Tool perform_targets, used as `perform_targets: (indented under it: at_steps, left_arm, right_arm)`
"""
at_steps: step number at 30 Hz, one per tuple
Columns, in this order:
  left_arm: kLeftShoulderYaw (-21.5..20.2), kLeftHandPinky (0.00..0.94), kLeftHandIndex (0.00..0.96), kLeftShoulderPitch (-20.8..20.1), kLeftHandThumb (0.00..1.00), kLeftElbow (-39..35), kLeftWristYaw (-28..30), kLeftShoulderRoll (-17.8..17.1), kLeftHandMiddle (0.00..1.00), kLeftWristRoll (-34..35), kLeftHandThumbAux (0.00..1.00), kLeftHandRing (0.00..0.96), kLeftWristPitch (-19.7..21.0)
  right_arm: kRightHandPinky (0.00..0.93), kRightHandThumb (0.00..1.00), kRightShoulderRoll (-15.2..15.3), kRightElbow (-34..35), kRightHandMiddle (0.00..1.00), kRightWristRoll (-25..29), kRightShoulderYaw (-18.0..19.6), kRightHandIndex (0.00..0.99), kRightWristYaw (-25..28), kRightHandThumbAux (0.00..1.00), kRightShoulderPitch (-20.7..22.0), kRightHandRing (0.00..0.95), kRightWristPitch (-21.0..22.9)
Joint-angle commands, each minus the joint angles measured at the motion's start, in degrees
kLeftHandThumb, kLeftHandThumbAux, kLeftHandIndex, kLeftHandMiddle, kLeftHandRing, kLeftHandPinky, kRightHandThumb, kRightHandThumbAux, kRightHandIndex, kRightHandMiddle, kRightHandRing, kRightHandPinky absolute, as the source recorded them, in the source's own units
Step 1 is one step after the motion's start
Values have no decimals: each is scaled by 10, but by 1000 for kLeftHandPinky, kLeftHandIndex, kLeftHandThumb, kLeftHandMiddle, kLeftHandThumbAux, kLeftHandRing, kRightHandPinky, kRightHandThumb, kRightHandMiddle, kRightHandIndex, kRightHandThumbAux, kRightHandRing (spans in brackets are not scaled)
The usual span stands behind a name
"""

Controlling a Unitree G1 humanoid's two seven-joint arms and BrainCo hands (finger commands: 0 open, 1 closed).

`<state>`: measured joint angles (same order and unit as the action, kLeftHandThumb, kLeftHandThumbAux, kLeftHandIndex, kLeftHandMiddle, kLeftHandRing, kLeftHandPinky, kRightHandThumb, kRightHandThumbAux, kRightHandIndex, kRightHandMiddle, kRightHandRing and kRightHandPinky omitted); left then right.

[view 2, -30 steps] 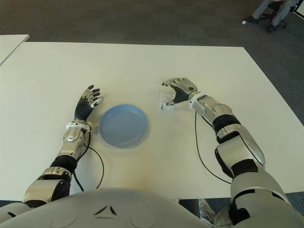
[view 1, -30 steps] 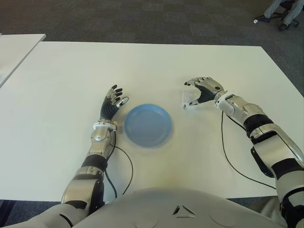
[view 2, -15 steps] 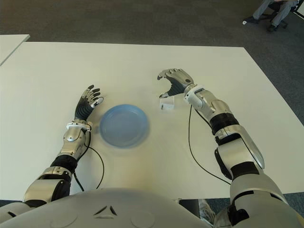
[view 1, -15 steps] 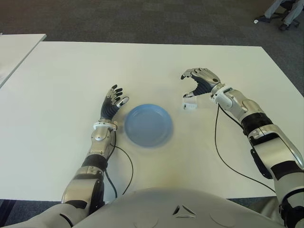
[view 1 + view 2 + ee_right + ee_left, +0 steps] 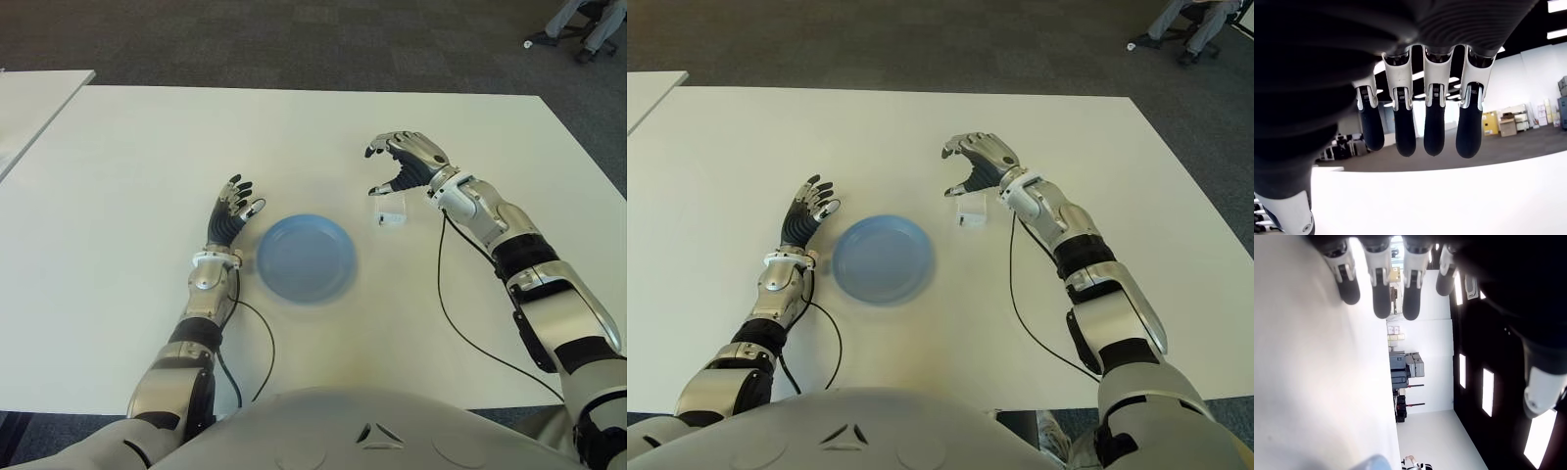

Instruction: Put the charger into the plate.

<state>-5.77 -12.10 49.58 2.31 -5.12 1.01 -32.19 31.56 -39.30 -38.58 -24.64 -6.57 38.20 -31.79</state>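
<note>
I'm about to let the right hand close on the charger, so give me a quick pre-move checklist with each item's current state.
1. Right hand open, holding nothing: ok.
2. Charger on the table, apart from the plate: ok.
3. Hand around the charger: not ok; it shows just beyond it, fingers not enclosing it.
4. Plate empty: ok.
5. Left hand beside the plate on its left, open, off the path between charger and plate: ok.
6. Charger's orientation for grip: cannot tell.
</note>
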Motion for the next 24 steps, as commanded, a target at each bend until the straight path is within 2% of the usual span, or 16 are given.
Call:
perform_targets:
  at_steps: [1, 10, 11, 13, 16, 17, 18, 19, 21, 24]
  left_arm:
    - [5, 137, 91, 28, 0, 32, -9, 11, 199, -7, 559, 182, 32]
    - [5, 162, 93, 29, 0, 31, -10, 11, 204, -7, 559, 191, 31]
    - [5, 157, 93, 29, 0, 31, -9, 11, 203, -6, 559, 190, 32]
    - [5, 149, 93, 29, 0, 31, -9, 12, 200, -5, 560, 186, 33]
    - [5, 144, 92, 29, 0, 31, -9, 13, 196, -5, 560, 182, 32]
    - [5, 146, 92, 29, 0, 32, -9, 13, 195, -5, 560, 181, 31]
    - [5, 147, 92, 30, 0, 32, -9, 13, 195, -5, 560, 181, 30]
    - [5, 150, 92, 30, 0, 32, -9, 13, 195, -5, 560, 181, 29]
    - [5, 154, 93, 30, 0, 32, -8, 12, 196, -6, 560, 183, 27]
    - [5, 157, 95, 31, 0, 32, -5, 11, 198, -5, 560, 185, 25]
  right_arm:
    - [817, 743, -7, 13, 860, 12, 7, 441, 13, 709, -14, 848, -5]
    - [817, 745, -10, 20, 854, 15, 13, 441, 23, 709, -18, 842, -9]
    - [783, 784, -10, 18, 729, 15, 13, 430, 24, 697, -18, 815, -12]
    - [729, 818, -5, 11, 633, 12, 10, 420, 25, 686, -14, 769, -21]
    - [659, 841, 5, 1, 587, 1, 5, 411, 28, 678, -10, 714, -33]
    - [597, 842, 8, -1, 548, -4, 3, 417, 29, 676, -9, 657, -36]
    - [574, 842, 17, -2, 534, -10, -1, 419, 34, 676, -9, 636, -40]
    - [455, 764, 23, -4, 441, -15, -4, 316, 38, 639, -9, 503, -43]
    - [292, 655, 33, -1, 304, -23, -7, 190, 47, 594, -9, 322, -47]
    - [172, 560, 49, 7, 187, -35, -11, 106, 59, 560, -12, 189, -49]
